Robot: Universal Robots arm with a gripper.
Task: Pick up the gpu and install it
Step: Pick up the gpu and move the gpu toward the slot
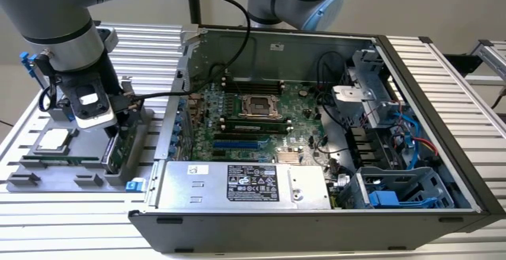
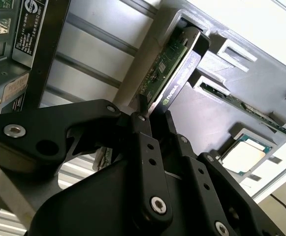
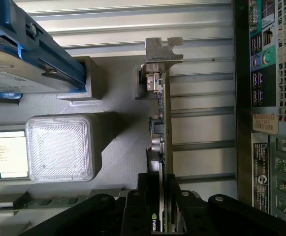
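Note:
The gpu stands on edge in a slot of the grey parts tray, at the exterior view's left beside the open computer case. In the first wrist view the gpu shows edge-on, its silver bracket at the end away from me. The second wrist view shows the gpu's green board and black shroud. My gripper is right over the card. In both wrist views the gripper has its black fingers pressed against both faces of the card's near edge, shut on it.
A processor chip and a memory stick lie in the tray. A hard drive with blue rails stands at the tray's end. Inside the case are the motherboard, its blue slot and a silver power supply.

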